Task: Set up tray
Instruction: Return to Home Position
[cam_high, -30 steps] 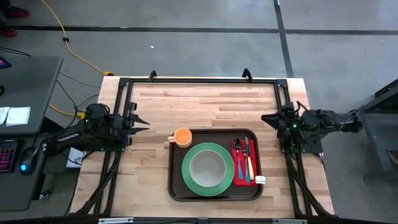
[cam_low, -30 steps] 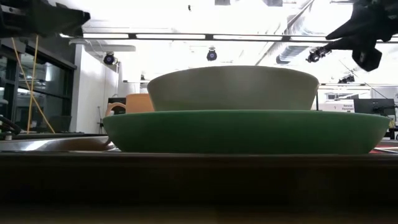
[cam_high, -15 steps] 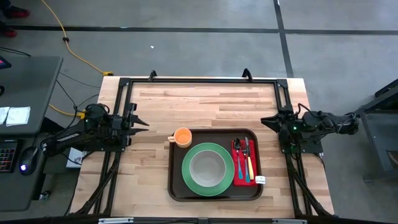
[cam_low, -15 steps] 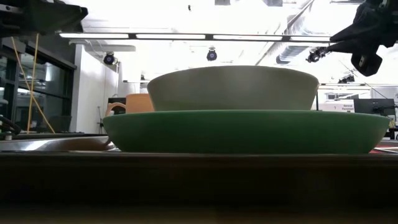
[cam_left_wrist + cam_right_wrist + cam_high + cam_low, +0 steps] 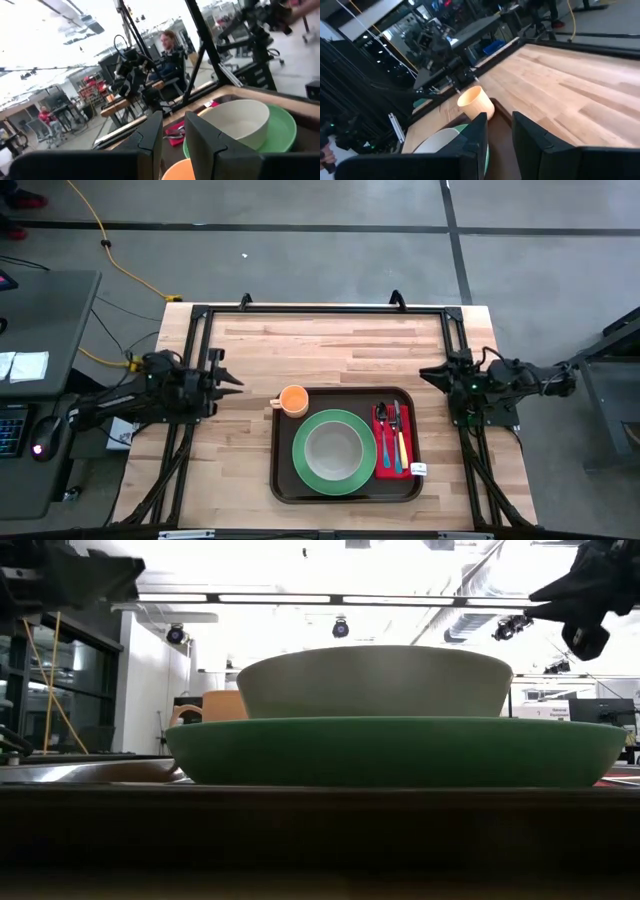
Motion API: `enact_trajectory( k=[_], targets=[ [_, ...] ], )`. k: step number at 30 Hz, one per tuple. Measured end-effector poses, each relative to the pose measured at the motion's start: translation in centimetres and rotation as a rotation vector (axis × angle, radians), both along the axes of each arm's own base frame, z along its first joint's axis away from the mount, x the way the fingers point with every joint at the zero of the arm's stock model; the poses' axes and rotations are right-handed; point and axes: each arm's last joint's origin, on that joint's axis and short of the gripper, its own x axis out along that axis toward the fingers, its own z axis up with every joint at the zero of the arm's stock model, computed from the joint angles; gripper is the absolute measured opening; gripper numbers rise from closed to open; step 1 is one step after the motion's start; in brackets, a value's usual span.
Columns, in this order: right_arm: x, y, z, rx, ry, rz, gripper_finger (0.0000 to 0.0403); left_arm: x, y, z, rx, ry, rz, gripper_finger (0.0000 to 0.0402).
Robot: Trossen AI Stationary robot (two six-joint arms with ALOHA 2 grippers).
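The dark brown tray [image 5: 285, 480] lies on the wooden table's near half. On it rests a green plate [image 5: 303, 465] with a pale bowl [image 5: 334, 450] standing in its middle. An orange cup [image 5: 292, 399] stands in the tray's far left corner. A red napkin [image 5: 384, 463] carrying cutlery [image 5: 397, 435] lies along the tray's right side. My left gripper [image 5: 232, 383] hovers at the table's left edge, open, with nothing between its fingers [image 5: 172, 122]. My right gripper [image 5: 428, 371] hovers at the right edge, also open with a bare gap [image 5: 499, 120]. Both point toward the tray.
A black frame [image 5: 320, 308] runs along the table's far edge and both sides. Bare wood [image 5: 330, 350] spreads across the far half. A small white item [image 5: 418, 469] lies on the tray's right side. A desk [image 5: 40, 380] stands left of the table; a seated person [image 5: 170, 42] shows beyond it.
Both grippers have turned slightly at the wrist where they hover at the table's side edges, sinking a little. The gaps between their fingers look the same. Nothing on the tray has moved.
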Motion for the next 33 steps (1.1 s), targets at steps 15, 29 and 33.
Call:
enact_trajectory(
  k=[15,29,33],
  targets=[
    [2.4,0.5,-4.9,0.049,-0.029,0.017,0.0067,0.5,0.3,-1.3,-0.139,0.006,0.044,0.0113],
    [2.6,0.6,-5.1,-0.080,-0.030,0.040,0.0067,0.6,0.2,-2.0,-0.124,-0.006,-0.005,0.0113],
    [2.6,0.6,-5.2,-0.106,-0.020,0.054,0.0067,0.6,0.2,-2.0,-0.138,-0.005,-0.009,0.0113]
  ],
)
